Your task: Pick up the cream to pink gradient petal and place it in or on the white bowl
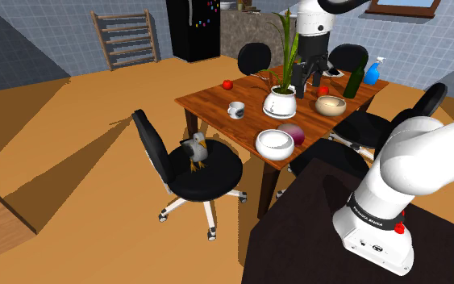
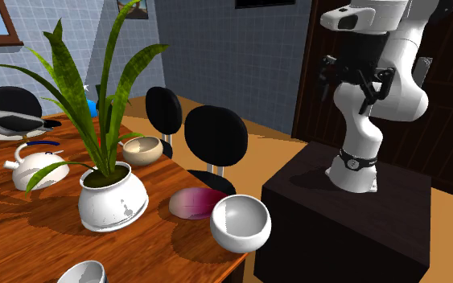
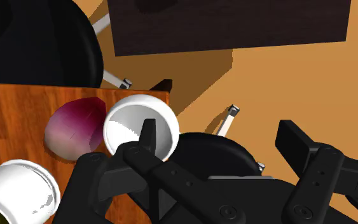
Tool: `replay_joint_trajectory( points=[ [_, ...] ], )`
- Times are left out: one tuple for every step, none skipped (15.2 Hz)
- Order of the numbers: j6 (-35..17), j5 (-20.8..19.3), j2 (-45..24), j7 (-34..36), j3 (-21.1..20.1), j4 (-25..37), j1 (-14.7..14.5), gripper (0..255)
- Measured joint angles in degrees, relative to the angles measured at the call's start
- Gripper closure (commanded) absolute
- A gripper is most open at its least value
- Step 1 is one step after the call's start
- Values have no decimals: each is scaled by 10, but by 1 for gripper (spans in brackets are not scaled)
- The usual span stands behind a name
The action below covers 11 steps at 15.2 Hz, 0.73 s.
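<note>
The petal (image 1: 293,133) is a rounded shell, dark magenta fading to pale cream-pink, lying near the table's front corner. It rests right beside the white bowl (image 1: 274,144), which stands at the table's edge and holds nothing. My black gripper (image 1: 309,84) hangs open high up, off the table's edge, beyond the white bowl, well away from the petal. In the wrist view the petal (image 3: 75,125) and the white bowl (image 3: 139,125) lie far below, past one fingertip (image 3: 149,135). In the second exterior view the petal (image 2: 196,203) touches the bowl (image 2: 240,223).
A white pot with a tall plant (image 1: 280,101) stands mid-table, with a tan bowl (image 1: 330,105), a mug (image 1: 235,110), a green bottle (image 1: 354,81) and a blue spray bottle (image 1: 372,71) around it. Black office chairs ring the table; one carries a seagull figure (image 1: 194,150).
</note>
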<state>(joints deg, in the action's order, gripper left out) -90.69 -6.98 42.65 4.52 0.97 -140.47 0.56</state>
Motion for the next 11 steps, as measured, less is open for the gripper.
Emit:
replay_joint_trajectory(
  points=[
    [0,0,0,0,0,0,0,0],
    [-5,0,-2,-5,7,0,2,0],
    [-16,-2,-6,-15,22,-2,8,0],
    [-25,-4,-9,-28,39,-3,13,0],
    [-36,-4,-17,-40,57,-1,18,0],
    [-47,-3,-24,-51,72,0,23,0],
    [-58,-4,-30,-66,92,0,29,0],
    [-71,-5,-37,-83,113,-1,35,0],
    [-80,-1,-46,-95,130,3,38,0],
    [-91,1,-62,-112,151,11,41,0],
    [-103,4,-72,-127,170,11,45,0]
  ],
)
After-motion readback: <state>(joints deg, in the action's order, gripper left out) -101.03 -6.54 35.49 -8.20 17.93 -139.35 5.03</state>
